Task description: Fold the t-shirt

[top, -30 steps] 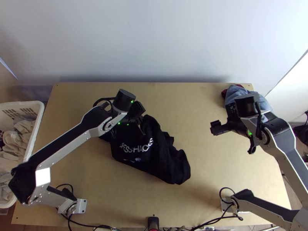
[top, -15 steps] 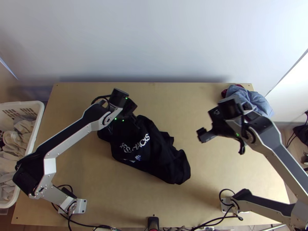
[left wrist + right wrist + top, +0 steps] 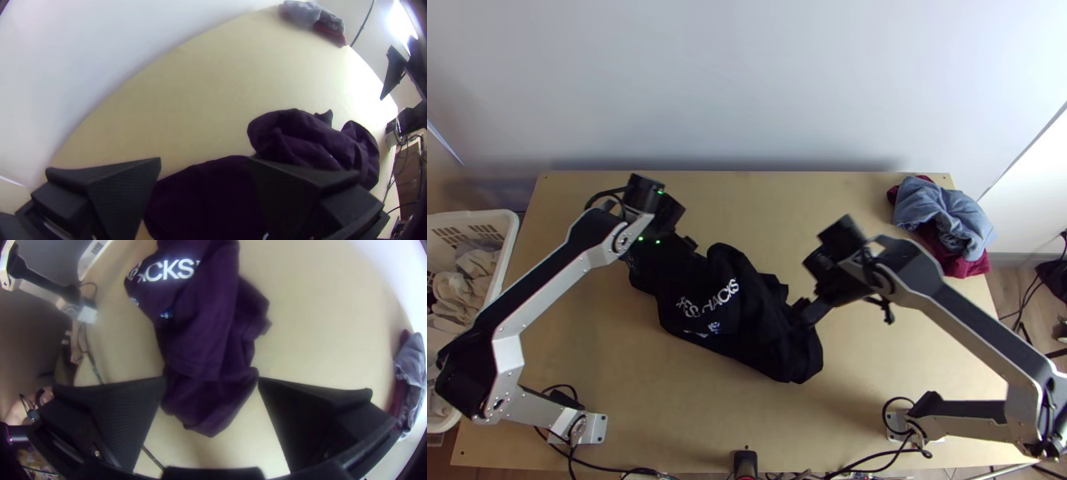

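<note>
Top view: black t-shirt [image 3: 771,344] bunched on table [image 3: 667,416]; left gripper [image 3: 665,252], right gripper [image 3: 801,288] placed at opposite ends, both spread apart.

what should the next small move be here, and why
Probably lower the right hand a little and close it on the nearest end of the t-shirt: its fingers stand open with that end between them in its wrist view, and the cloth lies bunched, so it likely needs spreading before folding.
</note>
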You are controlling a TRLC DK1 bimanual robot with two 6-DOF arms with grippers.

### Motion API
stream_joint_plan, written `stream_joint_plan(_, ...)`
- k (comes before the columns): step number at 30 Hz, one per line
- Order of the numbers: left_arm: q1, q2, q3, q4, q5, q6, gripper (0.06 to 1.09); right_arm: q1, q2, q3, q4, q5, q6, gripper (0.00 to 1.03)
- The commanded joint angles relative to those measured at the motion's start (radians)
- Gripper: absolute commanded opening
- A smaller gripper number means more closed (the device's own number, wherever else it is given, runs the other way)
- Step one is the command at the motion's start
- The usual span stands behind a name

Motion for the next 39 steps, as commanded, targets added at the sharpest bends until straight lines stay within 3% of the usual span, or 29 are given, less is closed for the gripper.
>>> stream_joint_plan(1,0.036,-0.058,-0.021,-0.051,0.0,0.01,0.99,0.054,0.128,-0.003,0.004,-0.094,-0.006,0.93)
stream_joint_plan(10,0.071,-0.097,-0.042,-0.083,0.0,0.016,0.99,0.031,0.237,-0.037,0.174,-0.129,0.002,0.93)
stream_joint_plan(24,0.076,-0.114,-0.07,-0.083,0.0,0.031,0.99,-0.003,0.331,-0.052,0.243,-0.138,0.006,0.92)
stream_joint_plan(31,0.077,-0.115,-0.079,-0.083,0.0,0.043,0.99,-0.018,0.321,-0.037,0.246,-0.183,0.003,0.41)
stream_joint_plan(35,0.077,-0.115,-0.082,-0.082,0.0,0.046,0.99,-0.03,0.309,-0.023,0.246,-0.199,-0.004,0.04)
stream_joint_plan(39,0.077,-0.115,-0.084,-0.082,0.0,0.046,0.99,-0.046,0.291,-0.009,0.244,-0.198,-0.003,0.03)
